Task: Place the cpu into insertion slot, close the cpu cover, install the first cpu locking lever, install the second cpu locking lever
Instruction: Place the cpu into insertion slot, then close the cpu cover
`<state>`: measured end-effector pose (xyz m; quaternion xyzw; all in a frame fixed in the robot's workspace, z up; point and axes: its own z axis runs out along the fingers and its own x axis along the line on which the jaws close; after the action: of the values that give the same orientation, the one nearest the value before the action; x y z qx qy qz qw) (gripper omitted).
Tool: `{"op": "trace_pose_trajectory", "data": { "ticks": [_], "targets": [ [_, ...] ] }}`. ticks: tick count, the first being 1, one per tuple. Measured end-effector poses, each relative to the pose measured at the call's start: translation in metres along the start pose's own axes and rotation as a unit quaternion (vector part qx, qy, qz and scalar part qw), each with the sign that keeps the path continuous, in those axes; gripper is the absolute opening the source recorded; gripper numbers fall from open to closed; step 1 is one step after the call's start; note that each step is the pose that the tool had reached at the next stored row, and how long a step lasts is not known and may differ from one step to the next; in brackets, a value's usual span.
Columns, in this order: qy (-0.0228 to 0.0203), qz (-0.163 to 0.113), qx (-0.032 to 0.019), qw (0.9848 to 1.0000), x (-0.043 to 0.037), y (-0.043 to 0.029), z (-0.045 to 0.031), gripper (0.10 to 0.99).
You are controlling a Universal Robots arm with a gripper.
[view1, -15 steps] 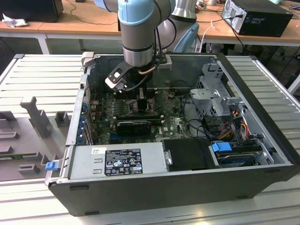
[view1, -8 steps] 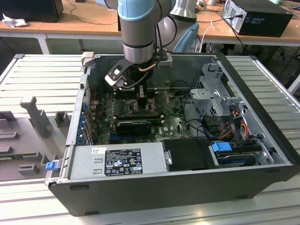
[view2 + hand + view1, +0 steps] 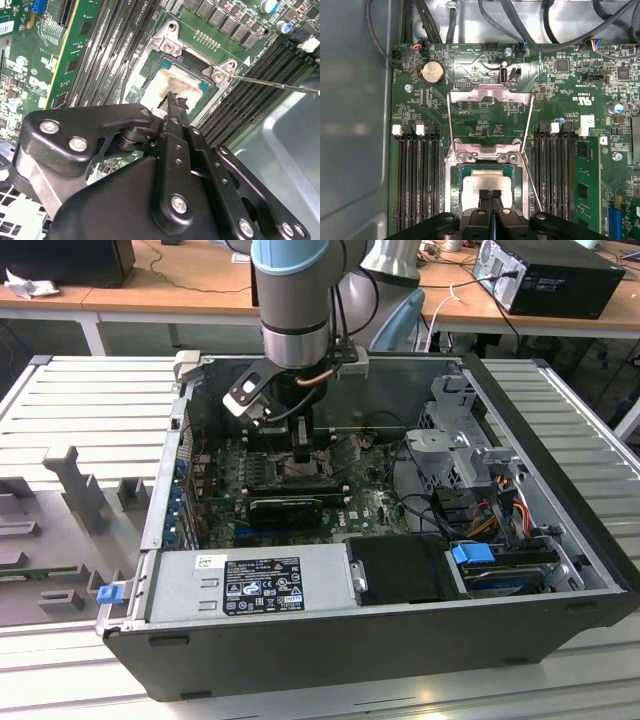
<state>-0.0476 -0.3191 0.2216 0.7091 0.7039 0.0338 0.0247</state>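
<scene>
Gripper, fingers together, empty, over cpu in slot; cover open; power supply at 6 o'clock in exterior view.

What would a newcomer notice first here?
In the first wrist view the shut gripper sits over the pale cpu lying in the insertion slot. The silvery cpu cover, hinged at the slot's edge, is flipped open. In the exterior view the arm reaches down into the opened computer case.
</scene>
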Motion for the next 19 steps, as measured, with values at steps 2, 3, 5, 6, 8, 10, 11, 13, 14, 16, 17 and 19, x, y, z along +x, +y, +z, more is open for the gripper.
{"op": "trace_pose_trajectory", "data": {
  "ticks": [2,3,5,6,8,10,11,13,14,16,17,19],
  "targets": [
    [0.0,0.0,0.0,1.0,0.0001,0.0003,-0.004,0.106],
    [0.0,0.0,0.0,1.0,0.0001,0.0005,-0.0063,0.106],
    [0.0,0.0,0.0001,1.0,0.0001,0.0007,-0.0084,0.106],
    [0.0,0.0,0.0001,1.0,0.0001,0.0008,-0.01,0.106],
    [0.0,0.0,0.0001,1.0,0.0002,0.001,-0.0127,0.106],
    [0.0002,0.0,0.0003,1.0,0.0002,0.0014,-0.0144,0.106],
    [0.0023,0.0,0.0015,1.0,-0.0006,0.003,-0.0144,0.106],
    [0.0032,0.001,0.0032,1.0,-0.0012,0.0066,-0.0141,0.106],
    [0.0033,0.001,0.0043,1.0,-0.0013,0.0083,-0.014,0.106],
    [0.0042,0.001,0.0065,1.0,-0.0014,0.0113,-0.0138,0.106],
    [0.0051,0.001,0.0073,1.0,-0.0013,0.0123,-0.0137,0.106],
    [0.0072,0.001,0.008,0.9999,-0.0013,0.013,-0.0136,0.106]
  ]
}}
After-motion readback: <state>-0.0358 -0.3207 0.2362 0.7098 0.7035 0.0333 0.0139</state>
